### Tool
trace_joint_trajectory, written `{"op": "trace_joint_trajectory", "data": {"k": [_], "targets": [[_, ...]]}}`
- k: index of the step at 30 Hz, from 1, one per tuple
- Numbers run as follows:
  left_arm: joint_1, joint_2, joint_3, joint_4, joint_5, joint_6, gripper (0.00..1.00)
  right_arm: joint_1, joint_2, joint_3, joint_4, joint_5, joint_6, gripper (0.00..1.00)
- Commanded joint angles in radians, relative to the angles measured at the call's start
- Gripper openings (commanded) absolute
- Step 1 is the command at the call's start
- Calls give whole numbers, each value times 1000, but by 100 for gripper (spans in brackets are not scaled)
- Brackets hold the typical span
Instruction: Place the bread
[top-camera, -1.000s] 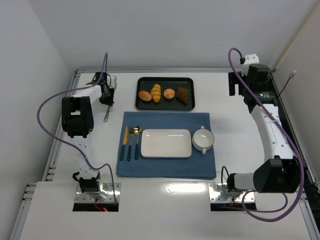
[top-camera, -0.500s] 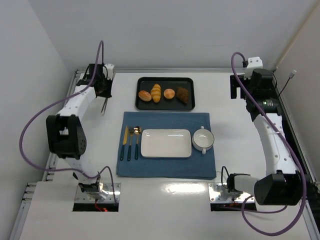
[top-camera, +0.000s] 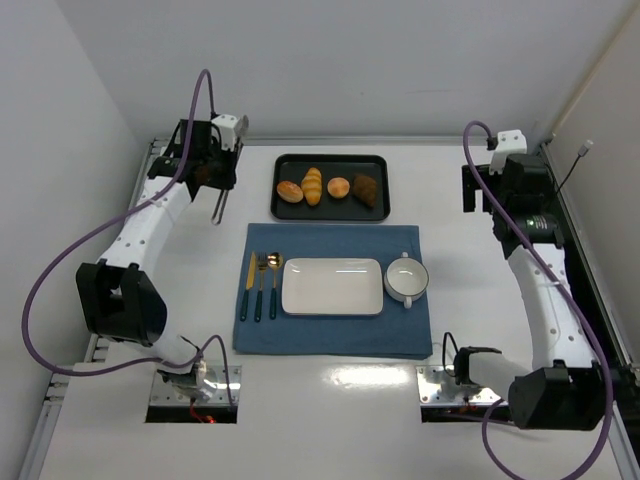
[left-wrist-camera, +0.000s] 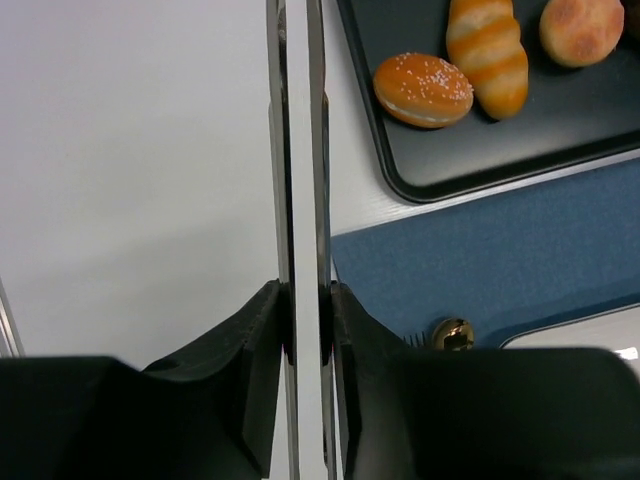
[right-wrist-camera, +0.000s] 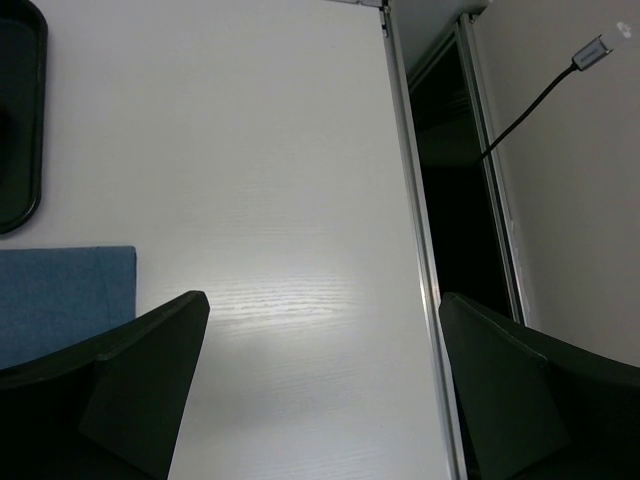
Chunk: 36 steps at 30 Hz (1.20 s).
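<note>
left gripper (top-camera: 216, 218) nearly closed, holding tongs, above table (left-wrist-camera: 150, 150) just left of tray (left-wrist-camera: 400, 185), bread (left-wrist-camera: 423, 88) on tray, right gripper (right-wrist-camera: 322, 300) wide, apparently empty, by right edge

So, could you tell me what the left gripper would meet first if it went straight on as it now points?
Probably the bare white table left of the black tray: the tongs in the left gripper run alongside it, missing the bread. Depth is unclear; their tips are cropped.

Top external: high over near edge, facing down, whole table (top-camera: 450, 170). Left wrist: close, downward; shares tray (left-wrist-camera: 480, 140) left end, mat (left-wrist-camera: 500, 260) corner. Right wrist: close, table right edge.
</note>
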Motion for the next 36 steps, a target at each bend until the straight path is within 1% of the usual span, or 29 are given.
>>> {"op": "trace_joint_trajectory", "data": {"k": [1,2,5,10,12,15,18,20,21,29,36], "targets": [[0,-45,-3,17,20,-12,21,-6,-44,-11,32,15,11,100],[0,-45,-3,17,20,-12,24,-6,-53,-11,32,15,11,100],[-10,-45,-13,17,20,-12,28,-6,-53,-2,32,15,11,100],[-28,-45,-13,17,20,-12,40,-6,-62,-2,32,15,11,100],[-28,-45,-13,17,30,-12,40,-15,-71,-2,32,24,11,100],[-65,-45,-13,17,30,-12,42,-15,-71,-2,32,24,2,100],[-89,-36,-13,17,20,-12,50,-15,-71,-2,32,24,2,100],[-118,-25,-13,17,20,-12,52,-15,-71,-2,32,24,2,100],[-128,-25,-13,17,8,-12,57,-15,-71,-2,23,24,2,100],[-197,48,-22,46,-35,-12,57,-25,-71,-2,23,24,-7,100],[-197,129,-4,74,-54,11,57,-25,-71,-2,23,33,-8,100]]}}
